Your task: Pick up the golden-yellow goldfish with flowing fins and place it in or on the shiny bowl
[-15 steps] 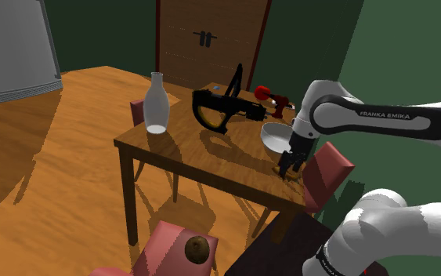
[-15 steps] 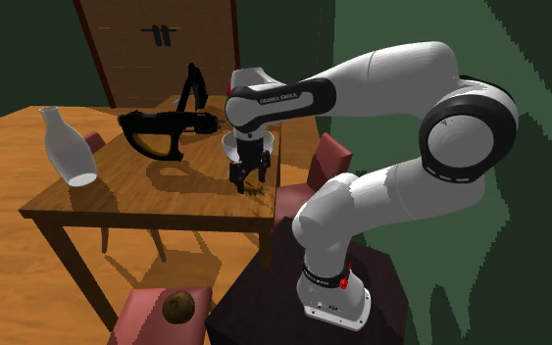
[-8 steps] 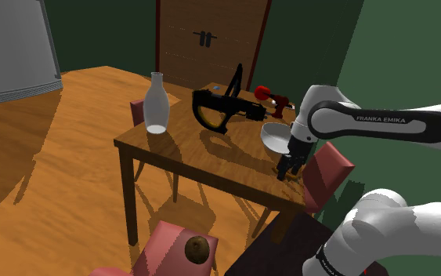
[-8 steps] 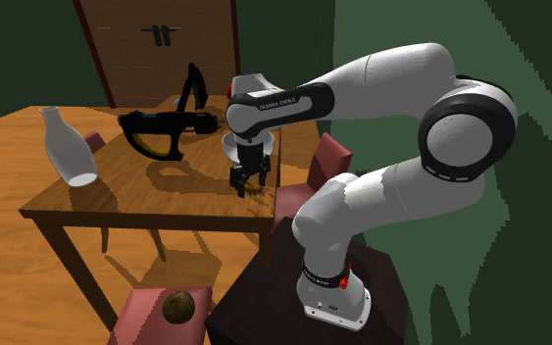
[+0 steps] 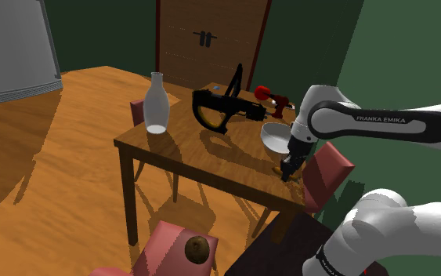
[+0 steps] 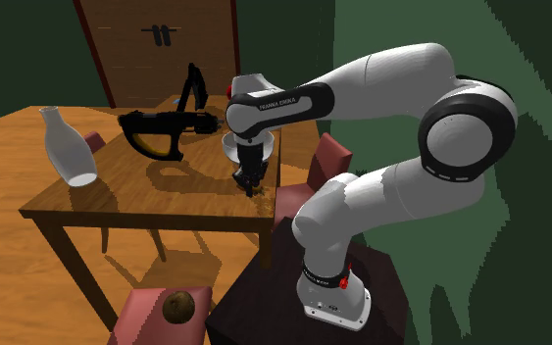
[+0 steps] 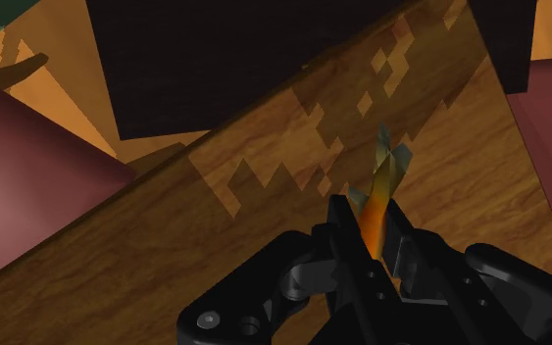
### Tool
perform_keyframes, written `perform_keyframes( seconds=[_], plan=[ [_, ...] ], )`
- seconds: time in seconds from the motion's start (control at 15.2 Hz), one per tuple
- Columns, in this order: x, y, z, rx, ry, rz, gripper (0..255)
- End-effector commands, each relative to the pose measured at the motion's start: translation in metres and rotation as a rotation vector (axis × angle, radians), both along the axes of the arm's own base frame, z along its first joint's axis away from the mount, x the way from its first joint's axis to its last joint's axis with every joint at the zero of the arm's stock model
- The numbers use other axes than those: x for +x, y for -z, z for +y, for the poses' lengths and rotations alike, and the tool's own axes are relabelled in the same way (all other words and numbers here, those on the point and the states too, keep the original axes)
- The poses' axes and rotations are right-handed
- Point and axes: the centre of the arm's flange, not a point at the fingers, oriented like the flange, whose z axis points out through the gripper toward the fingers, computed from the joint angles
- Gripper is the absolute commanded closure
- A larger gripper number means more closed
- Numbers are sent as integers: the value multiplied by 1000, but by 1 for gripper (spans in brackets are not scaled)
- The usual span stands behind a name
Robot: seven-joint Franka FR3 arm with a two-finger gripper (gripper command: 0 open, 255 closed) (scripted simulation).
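Observation:
In the wrist view a thin orange-gold goldfish (image 7: pixel 378 201) stands on edge between my two black fingers, which clasp it; its pale tail fin pokes out past the fingertips over the wooden table (image 7: pixel 264 225). My gripper (image 5: pixel 289 171) is down at the table's near corner in the shoulder view, shut on the goldfish. Just behind it sits the shiny white bowl (image 5: pixel 275 137). In the second exterior view the gripper (image 6: pixel 248 183) hangs just in front of the bowl (image 6: pixel 232 149), close to the table edge.
A white bottle (image 5: pixel 157 104) stands at the table's left corner. A black and yellow tool (image 5: pixel 220 109) lies across the middle, a red object (image 5: pixel 265 94) behind it. Maroon chairs (image 5: pixel 326 174) flank the table; one near chair (image 5: pixel 181 249) carries a brown ball (image 5: pixel 197 248).
The fingers stood apart over the table corner earlier; they have now come together on the goldfish. The arm sank slightly and has otherwise stayed in place.

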Motion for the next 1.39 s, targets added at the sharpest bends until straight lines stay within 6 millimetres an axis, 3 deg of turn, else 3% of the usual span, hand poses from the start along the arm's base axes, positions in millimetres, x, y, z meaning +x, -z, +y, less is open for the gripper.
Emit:
perform_keyframes(
  seconds=[0.0,0.2,1.32],
  plan=[
    [0,0,0,0,0,0,255],
    [0,0,0,0,0,0,255],
    [0,-90,0,0,0,0,255]
  ],
)
